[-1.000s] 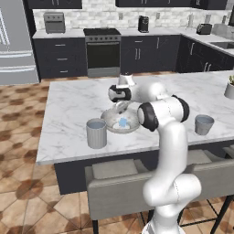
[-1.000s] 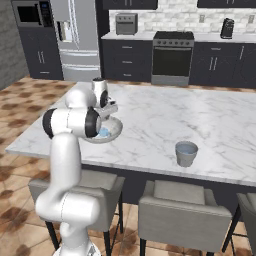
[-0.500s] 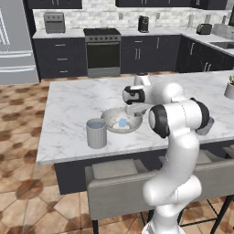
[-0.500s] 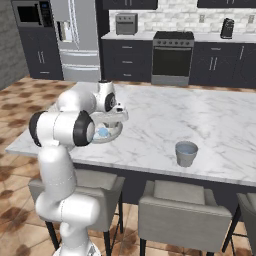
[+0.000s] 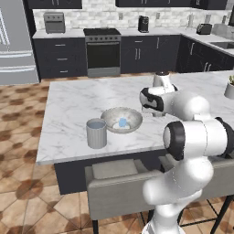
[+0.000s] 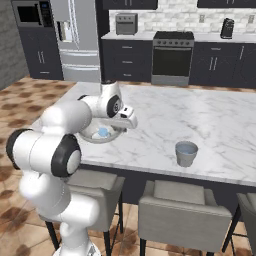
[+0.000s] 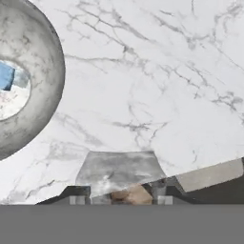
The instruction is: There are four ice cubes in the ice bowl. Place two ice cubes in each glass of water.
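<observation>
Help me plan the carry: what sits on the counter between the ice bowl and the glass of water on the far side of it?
In the right base view, bare marble counter between the ice bowl and that glass of water.

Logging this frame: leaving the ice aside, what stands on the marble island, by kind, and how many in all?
Glasses of water: 2 (the second stands apart, further along the island)
Ice bowl: 1
Potted plant: 1
Total: 4
</observation>
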